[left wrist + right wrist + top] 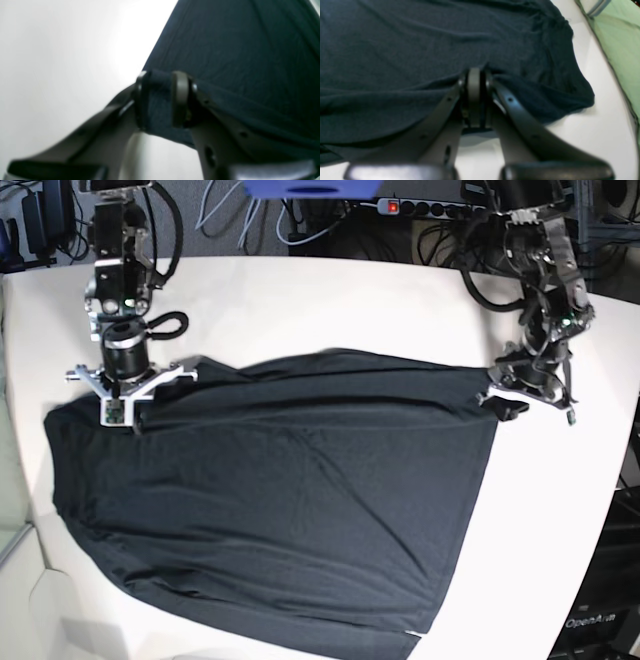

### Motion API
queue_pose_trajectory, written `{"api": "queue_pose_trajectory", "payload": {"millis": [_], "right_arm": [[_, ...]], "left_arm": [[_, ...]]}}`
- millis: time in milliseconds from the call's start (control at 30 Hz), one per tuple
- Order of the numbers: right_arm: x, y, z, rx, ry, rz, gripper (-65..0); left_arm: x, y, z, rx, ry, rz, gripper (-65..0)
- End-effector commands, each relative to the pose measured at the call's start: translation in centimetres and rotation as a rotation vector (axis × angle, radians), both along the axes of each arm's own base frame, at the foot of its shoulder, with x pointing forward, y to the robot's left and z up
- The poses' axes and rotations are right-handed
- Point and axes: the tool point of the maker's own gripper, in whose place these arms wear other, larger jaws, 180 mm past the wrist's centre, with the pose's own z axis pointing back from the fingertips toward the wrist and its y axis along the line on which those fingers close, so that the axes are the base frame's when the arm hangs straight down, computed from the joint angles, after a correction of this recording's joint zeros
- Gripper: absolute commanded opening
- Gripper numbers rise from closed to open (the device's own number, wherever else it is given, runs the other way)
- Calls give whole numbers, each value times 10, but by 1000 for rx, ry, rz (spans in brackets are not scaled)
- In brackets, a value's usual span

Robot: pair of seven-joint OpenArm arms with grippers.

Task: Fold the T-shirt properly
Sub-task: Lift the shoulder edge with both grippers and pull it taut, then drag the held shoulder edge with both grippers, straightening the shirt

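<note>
The black T-shirt (290, 490) lies spread over the white table (330, 300), its far edge loose between both arms. My left gripper (492, 396), at the right of the base view, is part open at the shirt's far right corner; the left wrist view shows the fingers of the gripper (160, 100) apart over the fabric. My right gripper (134, 418), at the left of the base view, is shut on the shirt's far left edge; the right wrist view shows the gripper (481, 97) closed on a fold of the shirt (395, 55). A bunched part (560, 82) lies to its right.
Cables and a power strip (420, 205) run behind the table's far edge. A light green cloth (620, 50) lies beside the table at the right of the right wrist view. The shirt's near hem (400, 630) reaches close to the table's front edge.
</note>
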Motion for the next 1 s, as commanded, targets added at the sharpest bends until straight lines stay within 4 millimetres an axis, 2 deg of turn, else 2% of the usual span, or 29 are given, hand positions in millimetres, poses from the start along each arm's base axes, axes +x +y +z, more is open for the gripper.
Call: {"api": "queue_pose_trajectory", "payload": {"millis": [0,367,467,733,833,967], "right_arm": [[8,-1,15,-14,-54,12,-647],[8,0,15,-11,-54,11,-647],[8,0,15,-11,-54,11,-647],[7,0,14,-11,-52,11,-647],[7,0,14,-11,-52,11,-647],[7,0,14,-11,-52,11,-647]], "left_arm": [[7,3,9,10,-34,-1,-496],[1,6,-3,8,-3,5,-494],[11,5,3,3,-21,4,-494],[23,4,10,-5,-47,9,-494],[28,-2,12,-6,-51,-10,-494],[28,-15,3,-13,-30,-45,-493]]}}
